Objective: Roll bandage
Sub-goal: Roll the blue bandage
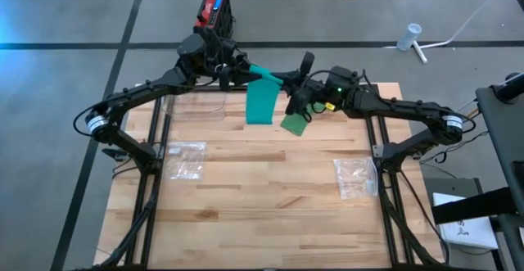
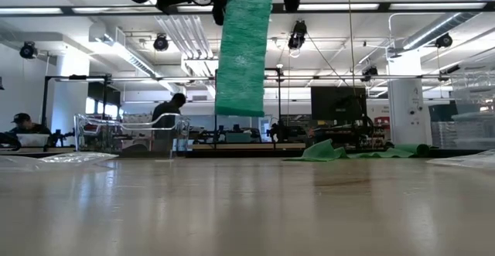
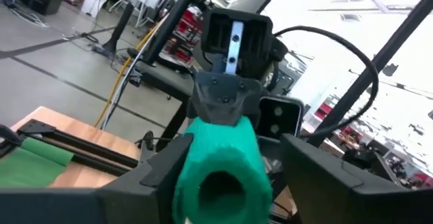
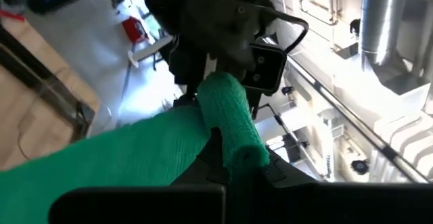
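We find both claws raised above the table (image 1: 246, 181) — left gripper (image 1: 232, 71) part open around the green bandage and right gripper (image 1: 288, 81) clamping it.

Lighting: bright, even overhead room light. High view: blue glare at 9 o'clock, soft shadows beneath the arms on the table (image 1: 270, 189). Low view: near table blurred, ceiling lamps (image 2: 232, 10) glaring. Wrist views: blown-out white backgrounds, soft foreground.

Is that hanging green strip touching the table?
Apart. In the low view the green strip ends well above the table, with the room visible beneath its lower edge.
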Controlling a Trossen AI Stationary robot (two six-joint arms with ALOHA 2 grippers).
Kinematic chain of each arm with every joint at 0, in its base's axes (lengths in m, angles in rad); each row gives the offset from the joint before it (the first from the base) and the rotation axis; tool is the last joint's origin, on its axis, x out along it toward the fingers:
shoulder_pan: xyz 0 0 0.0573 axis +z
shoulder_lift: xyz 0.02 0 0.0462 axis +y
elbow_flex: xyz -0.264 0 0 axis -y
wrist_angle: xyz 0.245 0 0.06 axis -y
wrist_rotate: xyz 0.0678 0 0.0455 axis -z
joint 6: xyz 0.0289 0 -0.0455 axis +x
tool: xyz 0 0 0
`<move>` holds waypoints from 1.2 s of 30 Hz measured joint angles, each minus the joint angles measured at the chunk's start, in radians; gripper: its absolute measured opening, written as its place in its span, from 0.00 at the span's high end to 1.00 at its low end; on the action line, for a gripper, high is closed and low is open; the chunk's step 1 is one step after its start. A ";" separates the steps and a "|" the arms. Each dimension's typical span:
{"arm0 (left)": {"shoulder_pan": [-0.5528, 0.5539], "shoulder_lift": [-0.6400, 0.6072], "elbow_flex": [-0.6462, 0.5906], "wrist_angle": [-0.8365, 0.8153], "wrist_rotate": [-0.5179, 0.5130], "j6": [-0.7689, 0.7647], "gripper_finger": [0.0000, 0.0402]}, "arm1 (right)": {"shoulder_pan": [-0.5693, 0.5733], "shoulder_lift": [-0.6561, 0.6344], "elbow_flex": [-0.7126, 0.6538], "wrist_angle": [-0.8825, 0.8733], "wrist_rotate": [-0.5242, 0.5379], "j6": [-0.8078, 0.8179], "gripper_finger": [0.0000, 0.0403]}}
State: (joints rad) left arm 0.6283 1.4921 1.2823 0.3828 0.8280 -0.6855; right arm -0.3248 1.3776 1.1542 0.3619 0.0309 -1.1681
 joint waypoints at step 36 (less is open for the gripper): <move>0.009 -0.020 -0.002 -0.069 0.104 0.344 0.98 | 0.031 0.017 0.022 -0.078 0.065 0.508 0.51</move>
State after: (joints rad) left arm 0.6373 1.4718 1.2808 0.3135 0.9318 -0.3415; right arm -0.2943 1.3942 1.1758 0.2835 0.0964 -0.6602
